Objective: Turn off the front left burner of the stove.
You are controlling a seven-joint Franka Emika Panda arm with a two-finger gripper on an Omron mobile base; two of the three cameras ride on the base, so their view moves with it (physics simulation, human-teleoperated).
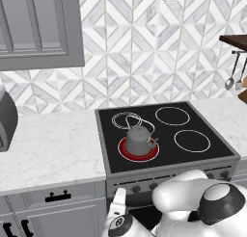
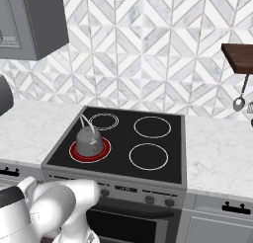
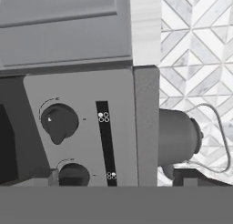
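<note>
The light is even and soft with almost no shadows or glare, all three rendered views are sharp but low in detail, and the front left burner [image 1: 138, 150] glows red.

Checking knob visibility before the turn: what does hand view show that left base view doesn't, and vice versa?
Hand view: legible close-up of a dark round knob with a white dot, a second dark knob next to it, and a black strip of burner-position dot icons.
Left base view: the red-glowing front left burner, three unlit white rings, the white marble counter, a grey wall cabinet.
Both: the grey kettle, the steel-grey stove, the patterned tile backsplash.
</note>
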